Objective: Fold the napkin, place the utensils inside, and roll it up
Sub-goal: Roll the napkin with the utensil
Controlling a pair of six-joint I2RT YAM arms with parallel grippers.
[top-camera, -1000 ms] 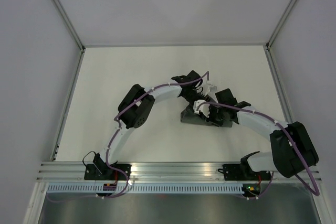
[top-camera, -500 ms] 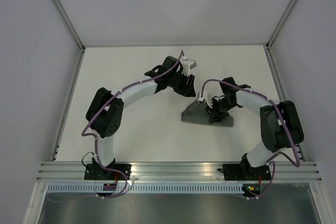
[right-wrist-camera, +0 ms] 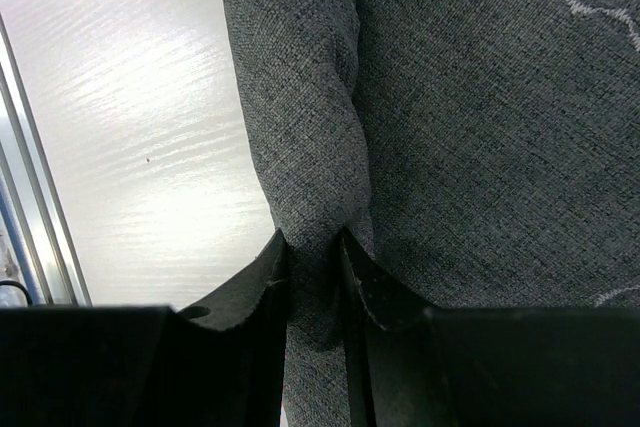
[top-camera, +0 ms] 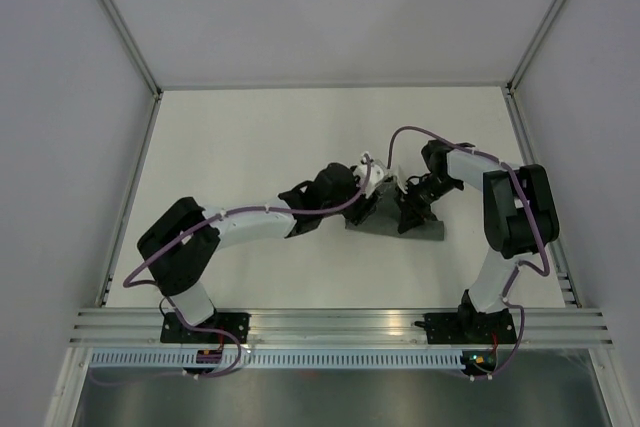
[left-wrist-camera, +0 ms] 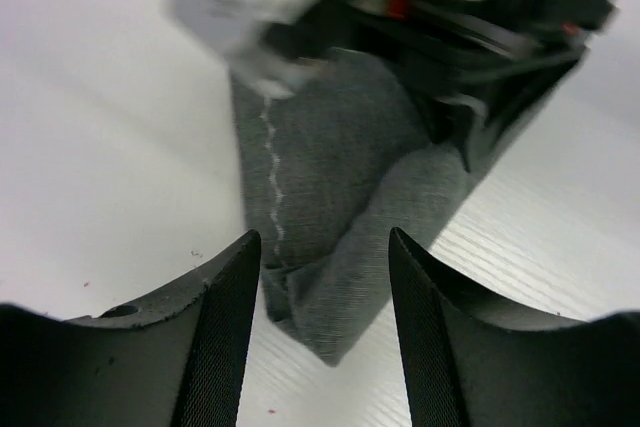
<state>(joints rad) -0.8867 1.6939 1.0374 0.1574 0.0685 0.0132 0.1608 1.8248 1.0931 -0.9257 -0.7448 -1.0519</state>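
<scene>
Lying bunched in a folded, wedge-shaped heap a little right of centre on the white tabletop (top-camera: pixel 230 147), the dark grey napkin (top-camera: pixel 382 224) shows its pale zigzag hem stitching (left-wrist-camera: pixel 271 162) on the upper layer. A raised ridge of the cloth runs straight into the right hand (right-wrist-camera: pixel 314 247), whose two fingers are pressed close together with that fold pinched between them. The left hand (left-wrist-camera: pixel 322 282) reaches in from the other side and holds nothing: its fingers stand well apart, raised above the tabletop, framing the napkin's nearest corner. The two hands sit just beside each other over the cloth.
</scene>
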